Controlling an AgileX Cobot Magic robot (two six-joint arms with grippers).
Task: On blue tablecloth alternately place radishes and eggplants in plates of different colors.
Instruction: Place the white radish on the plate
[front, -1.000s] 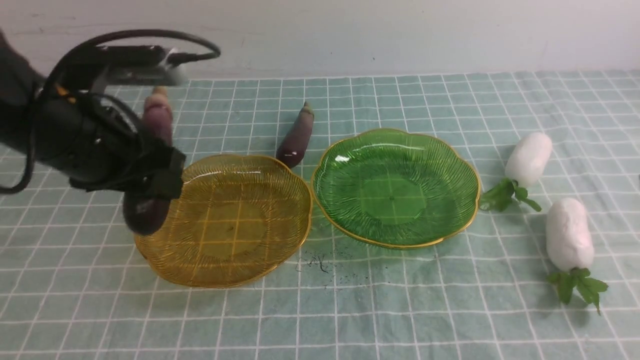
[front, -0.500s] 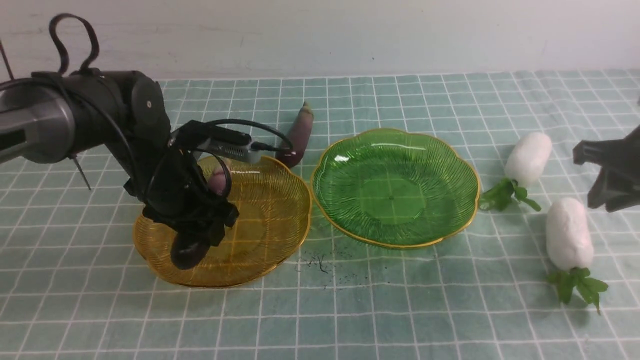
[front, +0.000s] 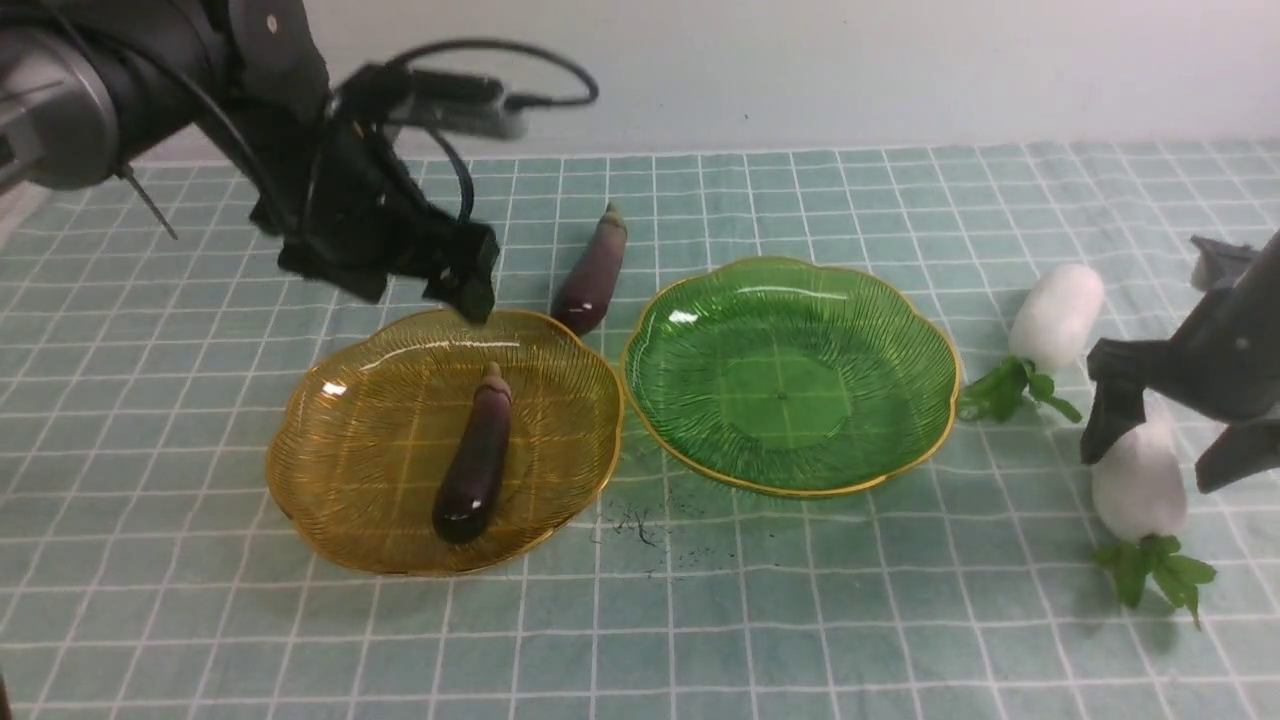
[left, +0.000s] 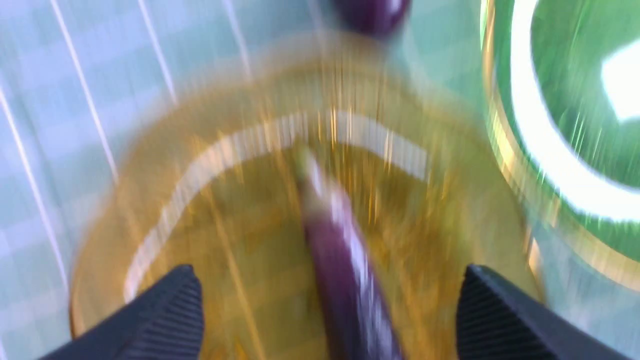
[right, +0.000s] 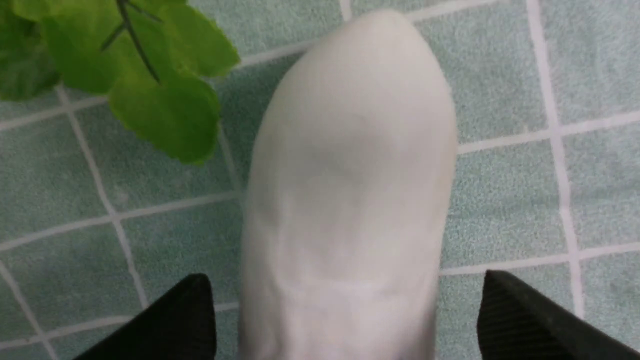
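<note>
One eggplant (front: 474, 456) lies in the amber plate (front: 350, 440) on the blue tablecloth (front: 700, 620); it shows blurred in the left wrist view (left: 340, 260). My left gripper (front: 425, 285) is open and empty above the plate's far rim. A second eggplant (front: 592, 275) lies on the cloth behind the plates. The green plate (front: 790, 370) is empty. My right gripper (front: 1160, 440) is open, its jaws either side of the near radish (front: 1138, 480), also in the right wrist view (right: 350, 200), without gripping it. The far radish (front: 1058, 315) lies beyond.
Dark crumbs (front: 640, 525) lie on the cloth in front of the gap between the plates. A pale wall (front: 800, 70) runs behind the table. The near radish's green leaves (front: 1160, 575) point toward the front edge.
My left gripper let the eggplant go into the amber plate and rose back and up. My right gripper came in from the right and down around the near radish.
</note>
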